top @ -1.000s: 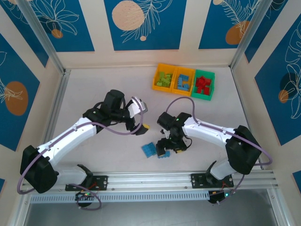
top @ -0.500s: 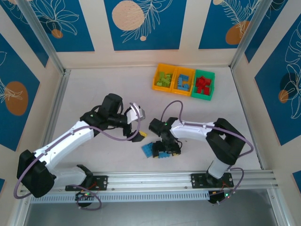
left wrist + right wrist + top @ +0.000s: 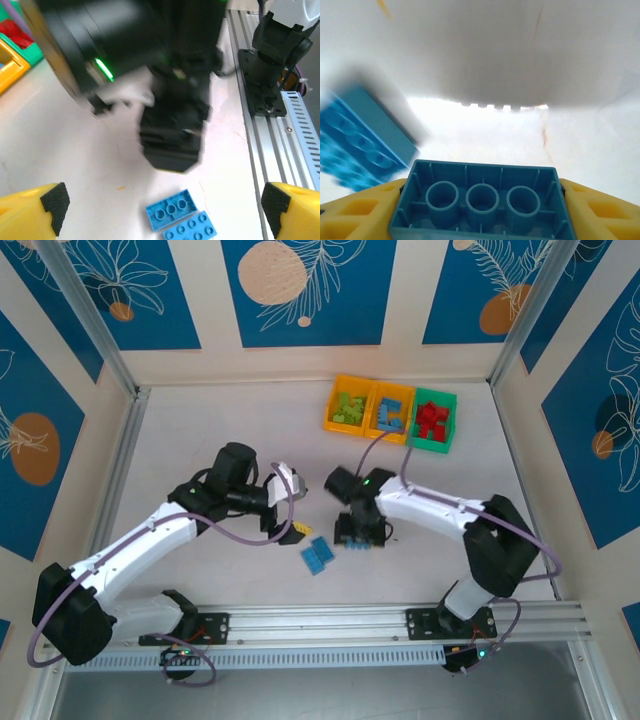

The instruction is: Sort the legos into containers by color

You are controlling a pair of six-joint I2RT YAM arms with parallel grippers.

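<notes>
Right hand (image 3: 479, 226) gripping light blue lego (image 3: 482, 200), second blue lego (image 3: 362, 145) beside it

Overhead view: bright, even, diffuse light on the white table (image 3: 200, 420), shadows soft. Left wrist view: your right arm (image 3: 172, 130) is smeared by motion blur — the blue bricks (image 3: 170, 210) are sharp. Right wrist view: the table burns out to white glare; the loose brick (image 3: 362, 137) at left is blurred, the held brick (image 3: 482, 200) crisp.
</notes>
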